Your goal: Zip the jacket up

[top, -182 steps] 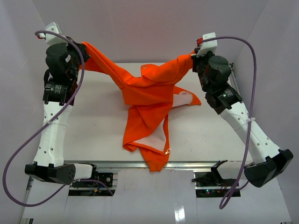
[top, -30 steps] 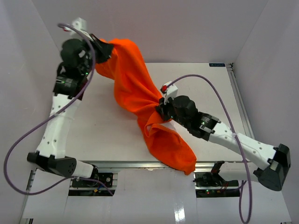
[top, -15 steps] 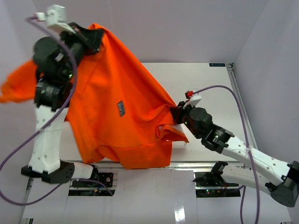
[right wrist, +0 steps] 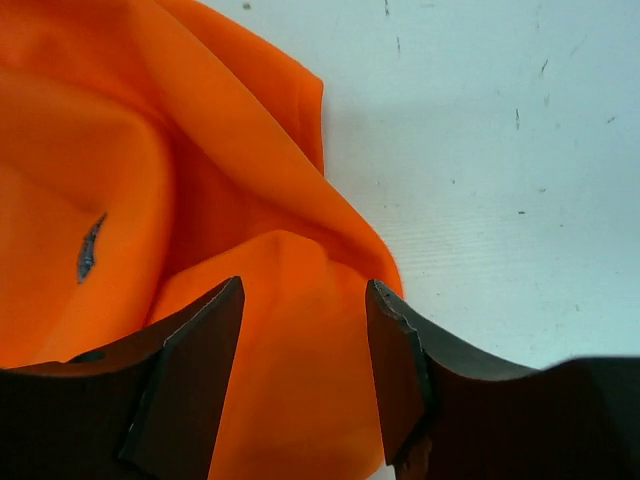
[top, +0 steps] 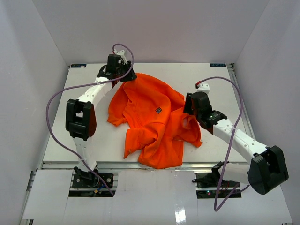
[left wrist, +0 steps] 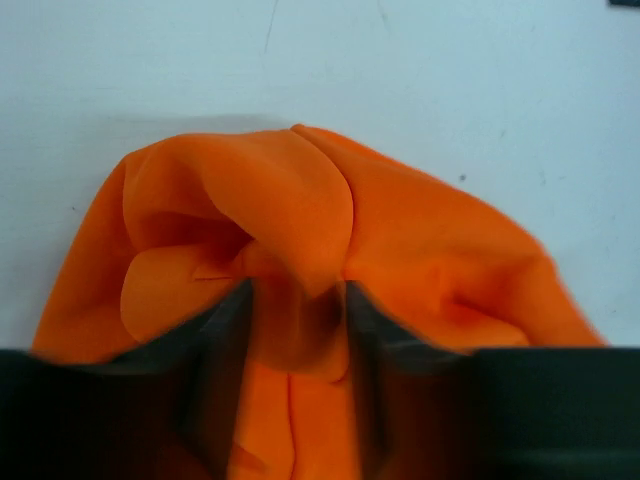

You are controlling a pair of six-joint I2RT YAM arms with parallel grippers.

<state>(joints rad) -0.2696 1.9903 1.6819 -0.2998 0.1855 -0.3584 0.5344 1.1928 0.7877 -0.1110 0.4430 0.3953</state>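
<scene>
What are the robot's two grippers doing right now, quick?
Left gripper: opening on the bright orange soft fabric jacket.
Right gripper: open, over a fold of the jacket.

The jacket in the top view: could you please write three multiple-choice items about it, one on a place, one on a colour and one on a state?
1. Where does the left end effector meet the jacket?
A. at its far end
B. at its near end
C. nowhere

2. What colour is the jacket?
A. blue
B. orange
C. green

3. How does the jacket lie?
A. crumpled on the table
B. stretched in the air
C. folded in a neat square

Answers:
1 A: the left end effector is letting go of bunched fabric at the far end.
2 B: all the cloth in view is bright orange.
3 A: it rests in loose folds on the table.
</scene>
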